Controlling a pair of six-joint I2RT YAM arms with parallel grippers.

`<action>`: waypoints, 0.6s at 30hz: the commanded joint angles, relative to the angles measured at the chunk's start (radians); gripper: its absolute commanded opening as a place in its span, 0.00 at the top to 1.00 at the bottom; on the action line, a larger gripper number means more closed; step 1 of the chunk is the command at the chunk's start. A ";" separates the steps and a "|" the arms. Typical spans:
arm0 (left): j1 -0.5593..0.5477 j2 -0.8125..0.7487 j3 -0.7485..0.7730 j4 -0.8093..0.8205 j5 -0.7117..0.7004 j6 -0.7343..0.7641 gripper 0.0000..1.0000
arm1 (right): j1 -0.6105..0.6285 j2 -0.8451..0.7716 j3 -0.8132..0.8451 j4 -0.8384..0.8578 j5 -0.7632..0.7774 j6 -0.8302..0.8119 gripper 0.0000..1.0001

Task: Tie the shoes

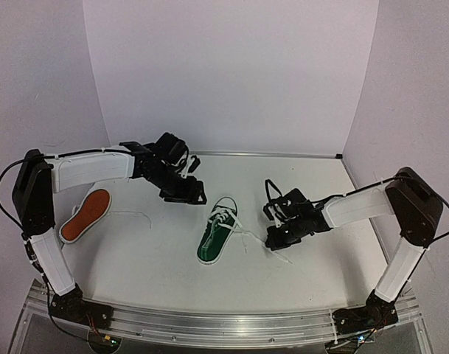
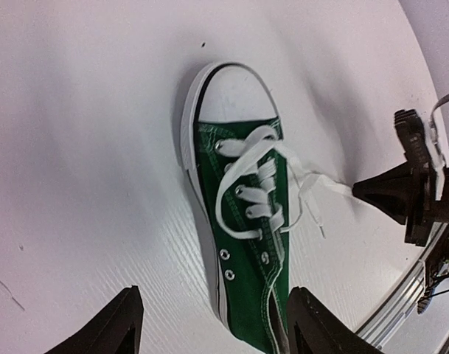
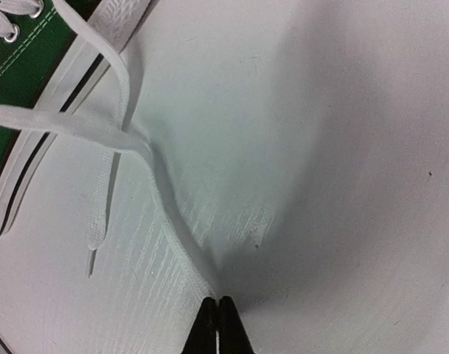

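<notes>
The dark green shoe (image 1: 215, 240) lies mid-table with its white laces loose; the left wrist view shows it from above (image 2: 242, 221). My left gripper (image 1: 189, 193) hovers open and empty up-left of it, fingers (image 2: 119, 326) spread either side of the shoe's near end. My right gripper (image 1: 274, 240), right of the shoe, is shut on a white lace (image 3: 156, 173) that runs from the shoe (image 3: 18, 81) to its tips (image 3: 218, 324) at table level; it also shows in the left wrist view (image 2: 401, 195). The orange-red shoe (image 1: 85, 215) lies far left.
A second lace end (image 3: 97, 221) lies flat beside the green shoe's sole rim. A thin white lace (image 1: 139, 215) trails on the table right of the orange-red shoe. White walls enclose the table; a metal rail (image 1: 224, 324) runs along the near edge.
</notes>
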 commanded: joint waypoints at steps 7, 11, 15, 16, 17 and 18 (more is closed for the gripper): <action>-0.004 0.065 0.138 0.027 0.031 0.057 0.31 | 0.077 -0.252 -0.106 -0.059 -0.128 0.082 1.00; -0.004 0.066 0.132 0.028 0.036 0.063 0.31 | 0.078 -0.280 -0.131 -0.086 -0.195 0.075 0.58; -0.004 0.061 0.129 0.028 0.038 0.065 0.31 | 0.077 -0.288 -0.102 -0.091 -0.105 0.069 0.34; -0.004 0.060 0.128 0.029 0.039 0.064 0.31 | 0.077 -0.279 -0.081 -0.092 -0.074 0.067 0.34; -0.004 0.058 0.126 0.030 0.041 0.063 0.31 | 0.076 -0.261 -0.053 -0.090 -0.046 0.063 0.37; -0.004 0.057 0.123 0.033 0.042 0.060 0.31 | 0.076 -0.237 -0.032 -0.088 -0.016 0.060 0.42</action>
